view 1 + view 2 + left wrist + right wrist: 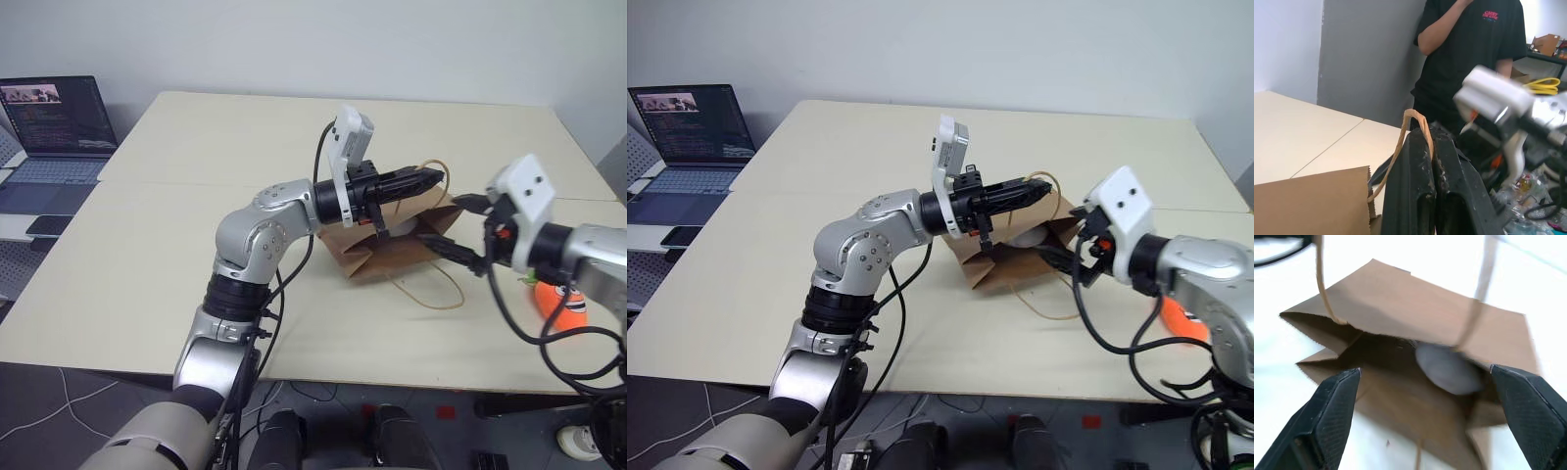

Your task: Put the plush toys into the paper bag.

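Brown kraft paper bag (392, 245) lies on its side near the table's (147, 274) middle, mouth facing the robot's right. Left gripper (431, 179) is clamped on one loop handle (1413, 132), holding the mouth up. White egg toy (1447, 368) already sits inside the mouth. Right gripper (460, 230) hangs just outside it, fingers spread wide, empty. Orange carrot toy (563, 304) lies near the table's right edge, beside the right arm, which is nearer; likely next pick.

left gripper (423, 181) pinched closed, reaching rightward; right gripper (468, 232) spread wide, aimed leftward.
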Motion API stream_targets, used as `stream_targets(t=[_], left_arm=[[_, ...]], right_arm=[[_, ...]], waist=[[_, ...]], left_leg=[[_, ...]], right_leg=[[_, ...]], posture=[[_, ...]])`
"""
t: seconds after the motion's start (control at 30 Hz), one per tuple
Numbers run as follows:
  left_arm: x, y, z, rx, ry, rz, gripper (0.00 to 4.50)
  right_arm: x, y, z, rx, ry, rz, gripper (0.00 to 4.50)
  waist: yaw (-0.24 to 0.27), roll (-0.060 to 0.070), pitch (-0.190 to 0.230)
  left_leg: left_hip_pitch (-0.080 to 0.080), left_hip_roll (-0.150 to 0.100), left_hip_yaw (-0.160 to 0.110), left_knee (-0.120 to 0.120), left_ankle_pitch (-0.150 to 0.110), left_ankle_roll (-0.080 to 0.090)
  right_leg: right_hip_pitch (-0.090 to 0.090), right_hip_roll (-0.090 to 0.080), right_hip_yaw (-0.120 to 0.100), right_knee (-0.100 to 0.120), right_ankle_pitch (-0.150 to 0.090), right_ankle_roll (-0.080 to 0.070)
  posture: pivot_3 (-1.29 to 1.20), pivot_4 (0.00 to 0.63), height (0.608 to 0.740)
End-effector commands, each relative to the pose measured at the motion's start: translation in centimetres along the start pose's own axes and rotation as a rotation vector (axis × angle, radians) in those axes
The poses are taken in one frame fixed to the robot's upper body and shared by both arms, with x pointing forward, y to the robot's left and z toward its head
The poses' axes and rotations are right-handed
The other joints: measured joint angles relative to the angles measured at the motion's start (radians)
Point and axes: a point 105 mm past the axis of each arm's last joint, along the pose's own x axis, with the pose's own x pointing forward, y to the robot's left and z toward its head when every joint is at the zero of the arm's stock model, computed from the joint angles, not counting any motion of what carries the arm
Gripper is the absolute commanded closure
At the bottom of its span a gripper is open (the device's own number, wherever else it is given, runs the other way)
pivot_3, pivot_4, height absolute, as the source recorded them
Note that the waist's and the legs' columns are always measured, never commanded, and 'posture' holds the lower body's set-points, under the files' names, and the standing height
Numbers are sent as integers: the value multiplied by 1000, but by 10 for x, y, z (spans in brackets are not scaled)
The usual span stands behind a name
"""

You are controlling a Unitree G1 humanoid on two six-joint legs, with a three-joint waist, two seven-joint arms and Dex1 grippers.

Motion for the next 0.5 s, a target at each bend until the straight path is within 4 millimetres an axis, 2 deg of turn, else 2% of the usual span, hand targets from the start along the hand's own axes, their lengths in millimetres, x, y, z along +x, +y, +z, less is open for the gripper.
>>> stream_targets(t=[0.03,0.1,0.2,0.27,0.4,0.5], left_arm=[[2,-3,5,28,-25,-8,4500],[3,-4,4,22,-30,-11,4500],[4,-8,3,11,-36,-31,4500],[5,-10,3,8,-37,-42,4500],[5,-15,0,4,-32,-59,4500],[8,-17,-1,1,-42,-61,4500]], right_arm=[[-28,-6,2,-20,13,-20,57],[-42,-13,-8,-36,69,-58,57],[-64,-31,-35,-42,177,-172,57],[-73,-39,-44,-32,200,-215,57],[-96,-47,-90,88,299,-328,57],[-110,-50,-112,113,332,-394,57]], waist=[[1,0,0],[3,0,0],[7,0,0],[7,0,0],[6,-1,0],[5,0,-1]], left_leg=[[0,0,0,0,0,0],[0,0,0,0,0,0],[-1,0,1,0,0,0],[-1,0,3,0,0,0],[1,0,3,1,0,0],[1,0,4,1,0,0]], right_leg=[[0,0,0,0,0,0],[0,0,0,0,0,0],[1,0,0,-1,0,0],[1,0,2,-1,0,0],[2,0,3,-1,0,0],[2,1,3,0,0,0]], posture=[[0,150,740],[0,150,740],[0,150,740],[0,150,740],[0,150,740],[0,150,740]])
